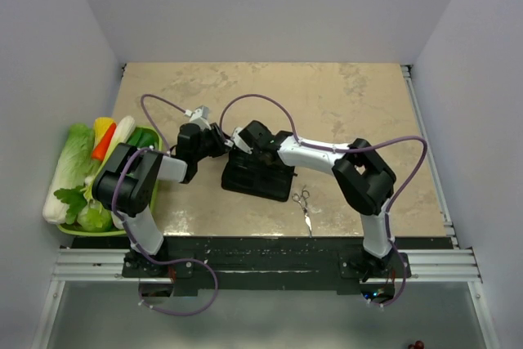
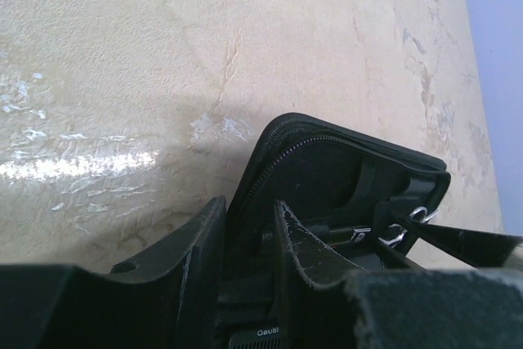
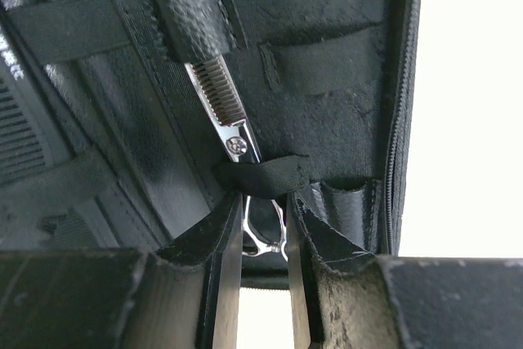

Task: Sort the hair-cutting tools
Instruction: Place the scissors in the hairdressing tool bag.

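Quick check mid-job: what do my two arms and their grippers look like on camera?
Both arms match: the left arm and right arm have white links between bulky black joints, each trailing a looping purple cable. The left gripper and right gripper have flat black tapered fingers with scuffed edges.

One camera looks down from behind on the whole table (image 1: 343,96). Both wrist cameras crowd the black case (image 2: 343,169) from opposite sides, sharing its tucked scissors (image 3: 233,132).
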Robot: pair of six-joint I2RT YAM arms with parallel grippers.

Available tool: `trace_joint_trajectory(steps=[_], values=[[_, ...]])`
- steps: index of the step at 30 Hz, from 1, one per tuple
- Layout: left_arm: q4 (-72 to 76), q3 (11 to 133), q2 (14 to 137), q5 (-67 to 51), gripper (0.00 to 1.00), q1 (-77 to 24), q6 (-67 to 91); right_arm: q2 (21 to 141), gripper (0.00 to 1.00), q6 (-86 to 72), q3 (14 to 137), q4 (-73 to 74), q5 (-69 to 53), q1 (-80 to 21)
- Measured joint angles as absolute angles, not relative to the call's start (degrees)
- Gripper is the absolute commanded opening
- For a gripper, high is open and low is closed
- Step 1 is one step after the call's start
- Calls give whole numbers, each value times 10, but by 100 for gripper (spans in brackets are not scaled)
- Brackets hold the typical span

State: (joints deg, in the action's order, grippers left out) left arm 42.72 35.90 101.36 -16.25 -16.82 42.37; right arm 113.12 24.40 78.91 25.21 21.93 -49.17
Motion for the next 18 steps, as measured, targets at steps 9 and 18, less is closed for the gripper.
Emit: trace_joint_trajectory(steps=[9, 18], values=[[415, 359, 1014, -157, 32, -165, 423, 1164, 35, 230, 824, 276, 207, -491], [415, 359, 1014, -156, 32, -165, 423, 1161, 52, 215, 824, 274, 168, -493]])
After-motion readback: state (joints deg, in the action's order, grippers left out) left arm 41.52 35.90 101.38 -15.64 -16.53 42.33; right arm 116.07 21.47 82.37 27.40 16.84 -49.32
